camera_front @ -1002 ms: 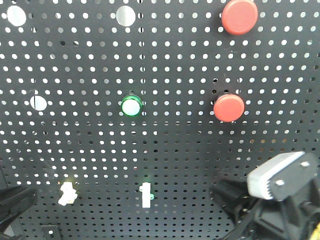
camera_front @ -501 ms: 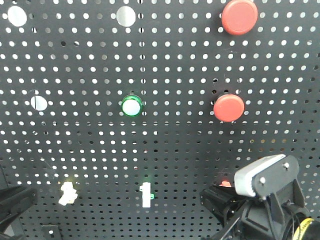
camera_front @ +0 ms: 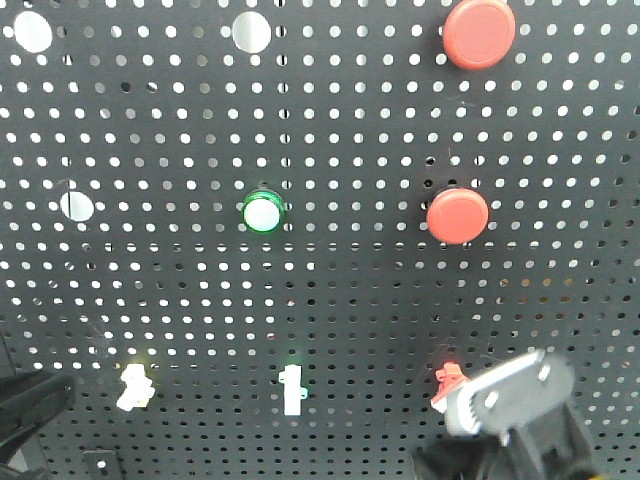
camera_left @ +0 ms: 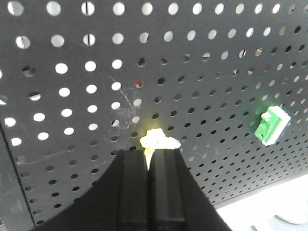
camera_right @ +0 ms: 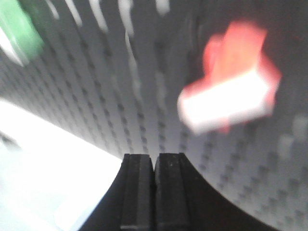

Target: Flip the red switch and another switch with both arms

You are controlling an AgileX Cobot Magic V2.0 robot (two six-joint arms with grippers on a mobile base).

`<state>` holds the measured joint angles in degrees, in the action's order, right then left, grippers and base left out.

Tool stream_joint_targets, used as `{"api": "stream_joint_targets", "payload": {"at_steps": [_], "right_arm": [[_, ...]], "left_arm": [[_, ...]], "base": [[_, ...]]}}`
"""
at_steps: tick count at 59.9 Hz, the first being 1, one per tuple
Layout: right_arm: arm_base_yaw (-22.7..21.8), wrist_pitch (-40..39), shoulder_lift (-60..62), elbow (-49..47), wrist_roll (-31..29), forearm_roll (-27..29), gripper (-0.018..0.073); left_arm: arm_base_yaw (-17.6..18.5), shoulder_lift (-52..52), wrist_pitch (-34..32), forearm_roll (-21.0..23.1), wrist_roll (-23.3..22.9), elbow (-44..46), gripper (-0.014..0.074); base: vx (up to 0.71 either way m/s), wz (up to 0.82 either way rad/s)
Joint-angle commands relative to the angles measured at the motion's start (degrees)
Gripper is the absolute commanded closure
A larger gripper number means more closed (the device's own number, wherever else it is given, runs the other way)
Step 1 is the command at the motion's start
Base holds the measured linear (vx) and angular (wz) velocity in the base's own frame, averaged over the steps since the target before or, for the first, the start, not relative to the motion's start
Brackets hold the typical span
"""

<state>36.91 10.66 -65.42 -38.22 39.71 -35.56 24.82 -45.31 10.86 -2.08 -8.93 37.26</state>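
Note:
The red switch (camera_front: 446, 384) sits low on the right of the black pegboard (camera_front: 350, 300), its white lever blurred in the right wrist view (camera_right: 230, 94). My right gripper (camera_right: 154, 158) is shut, its tips below and left of that switch, apart from it. The right arm's grey metal block (camera_front: 512, 398) lies just right of the switch. The pale yellow switch (camera_front: 133, 388) is at the lower left. My left gripper (camera_left: 150, 153) is shut, with its tips right under this switch (camera_left: 159, 139). In the front view only the left arm's black edge (camera_front: 30, 405) shows.
A green-based toggle (camera_front: 292, 388) stands between the two switches and also shows in both wrist views (camera_left: 272, 125) (camera_right: 17, 31). Higher up are two large red push buttons (camera_front: 458, 214) (camera_front: 479, 32) and a green-ringed button (camera_front: 263, 212).
The right arm has swung left and down, and the red switch it covered a second ago now shows. The left arm has not moved.

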Motion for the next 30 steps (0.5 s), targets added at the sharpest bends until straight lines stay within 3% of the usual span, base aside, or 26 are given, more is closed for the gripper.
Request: {"api": "stream_joint_targets", "payload": {"at_steps": [1,18,30], "right_arm": [[0.25,-4.49,1.96,-1.85,0.06,-1.28,0.0566],[0.25,-14.59,6.09,-1.85,0.00,-5.25,0.0566],[0.25,-15.14,6.50,-1.85,0.00,-5.60,0.0566]], "left_arm": [[-0.08,0.22,-5.13,0.33,-0.52,1.89,0.0594],[-0.08,0.22,-5.13,0.33,-0.52,1.89,0.0594],[-0.08,0.22,-4.74,0.33,-0.58,1.89,0.0594]], "base": [[0.00,0.00],[0.00,0.00],[0.00,0.00]]}}
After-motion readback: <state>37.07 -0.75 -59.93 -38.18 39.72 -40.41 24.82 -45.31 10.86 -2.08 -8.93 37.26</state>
